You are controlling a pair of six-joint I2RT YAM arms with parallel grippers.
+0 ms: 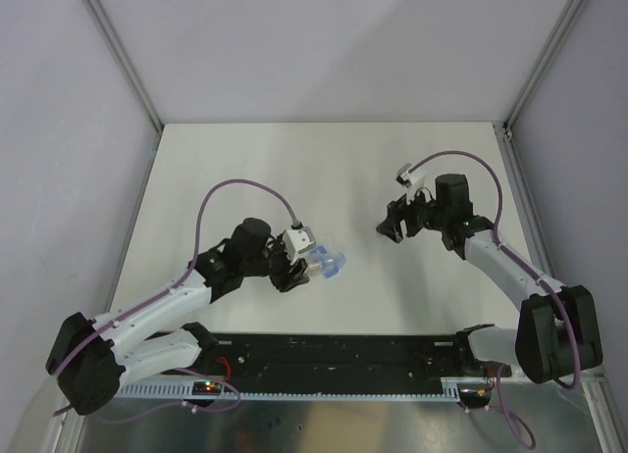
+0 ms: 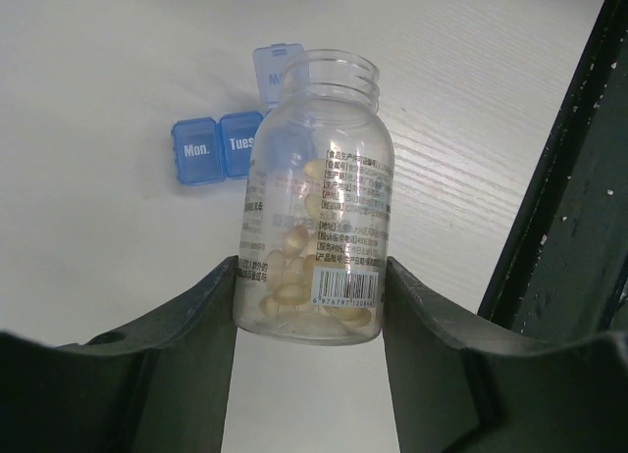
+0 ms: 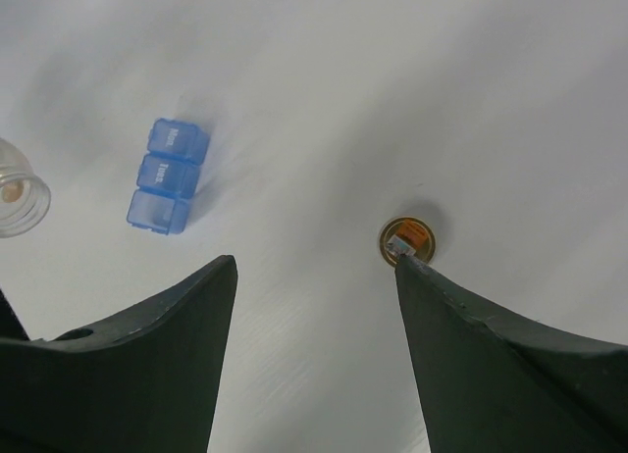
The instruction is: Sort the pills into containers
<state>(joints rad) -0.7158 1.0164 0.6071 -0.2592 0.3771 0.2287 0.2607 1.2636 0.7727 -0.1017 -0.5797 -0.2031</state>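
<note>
My left gripper (image 1: 297,269) (image 2: 309,267) is shut on a clear, uncapped bottle (image 2: 319,198) and holds it tilted above the table. Pale yellow pills (image 2: 294,276) lie in its lower part. The bottle's mouth is over the blue containers (image 2: 221,146) (image 1: 332,267), a strip of three joined compartments. "Mon." and "Tues" are shut; the third lid (image 2: 279,66) stands open, and its compartment is hidden behind the bottle. My right gripper (image 1: 391,229) (image 3: 316,262) is open and empty above the table, to the right of the containers (image 3: 165,176).
A small round gold cap (image 3: 407,240) with an orange and white mark lies on the white table by my right fingertip. The bottle's mouth (image 3: 15,198) shows at the left edge of the right wrist view. A black rail (image 1: 334,350) runs along the near edge.
</note>
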